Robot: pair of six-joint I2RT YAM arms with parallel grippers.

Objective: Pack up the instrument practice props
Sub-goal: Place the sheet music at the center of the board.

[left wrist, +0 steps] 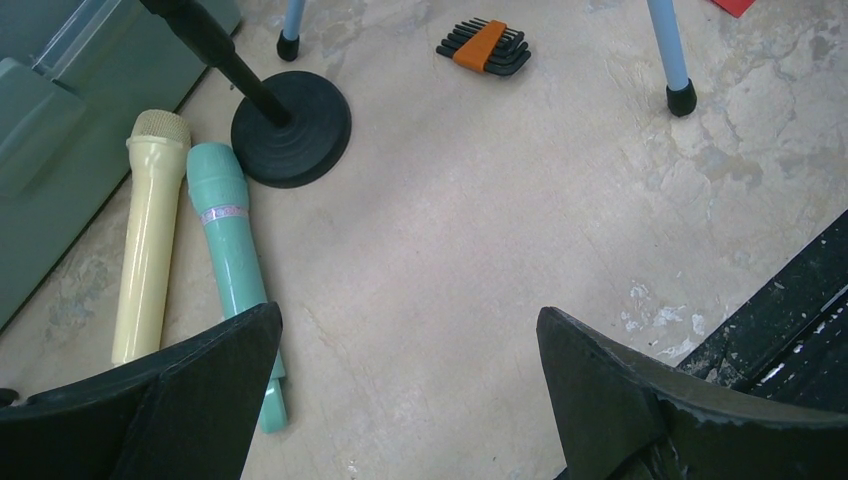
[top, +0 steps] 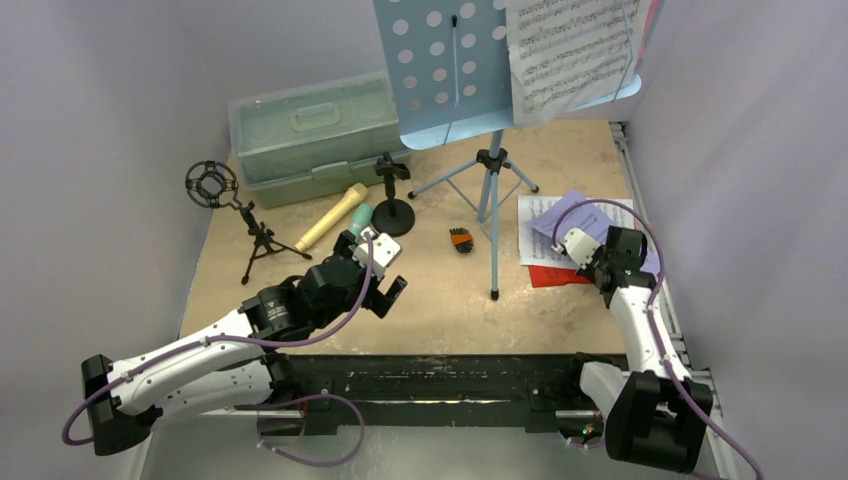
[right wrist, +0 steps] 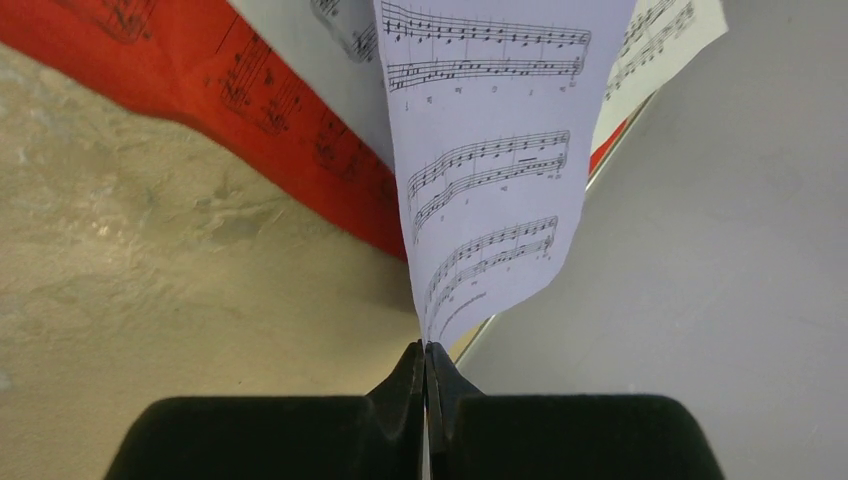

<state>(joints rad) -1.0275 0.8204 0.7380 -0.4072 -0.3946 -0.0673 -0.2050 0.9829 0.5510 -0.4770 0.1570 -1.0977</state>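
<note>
My left gripper (top: 372, 268) (left wrist: 405, 315) is open and empty, well above the table. Its left finger is above the teal microphone's (left wrist: 228, 250) (top: 360, 215) handle end. The tan microphone (left wrist: 150, 240) (top: 332, 217) lies beside it, with the round-base mic holder (left wrist: 292, 125) (top: 392, 210) just beyond. The ring-top tripod holder (top: 212, 185) stands at the left. The light-blue music rack (top: 450, 70) stands at the back with a white sheet (top: 570, 50) on it. My right gripper (top: 575, 245) (right wrist: 425, 345) is shut on the purple sheet's (right wrist: 490, 180) edge, above the red sheet (right wrist: 250, 100) (top: 555, 275).
A pale green case (top: 310, 135) with a handle lies closed at the back left. A set of hex keys in an orange holder (top: 460, 241) (left wrist: 484, 47) lies between the rack's legs (top: 494, 260). Another white sheet (top: 535, 235) lies under the purple one. Walls close in on both sides.
</note>
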